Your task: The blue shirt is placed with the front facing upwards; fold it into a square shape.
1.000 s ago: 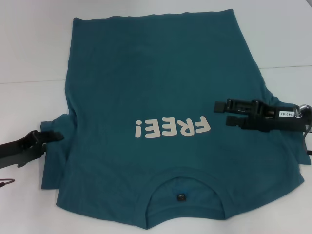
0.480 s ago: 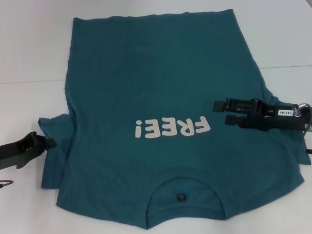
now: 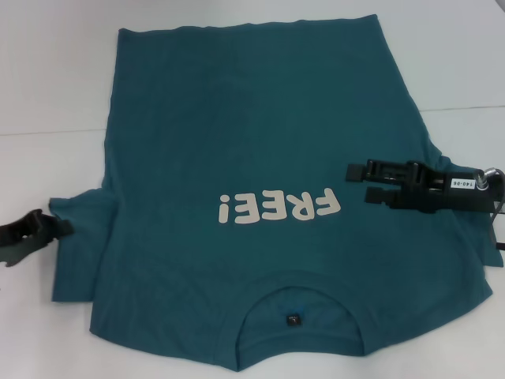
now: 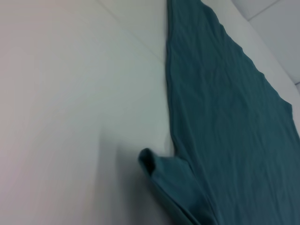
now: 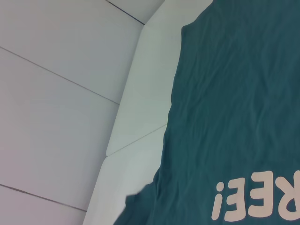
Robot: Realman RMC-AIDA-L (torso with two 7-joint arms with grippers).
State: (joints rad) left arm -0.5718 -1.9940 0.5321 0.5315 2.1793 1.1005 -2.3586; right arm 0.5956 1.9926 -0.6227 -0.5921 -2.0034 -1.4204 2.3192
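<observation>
Shirt (image 3: 260, 158) looked limp, light; I'd pinch sleeve hem. Left tool (image 3: 35, 231) clamped on sleeve, frame left; right tool (image 3: 357, 181) apart.

A white tabletop (image 3: 55, 87) carries everything. The blue shirt (image 3: 260, 142) lies flat on it, front up, its cream "FREE!" lettering (image 3: 278, 208) showing. The round collar (image 3: 300, 320) sits at the shirt's near end, the hem at its far end. One short sleeve (image 3: 75, 245) spreads onto the bare tabletop on the shirt's left side. A thin seam line crosses the tabletop beside the shirt's upper half.
</observation>
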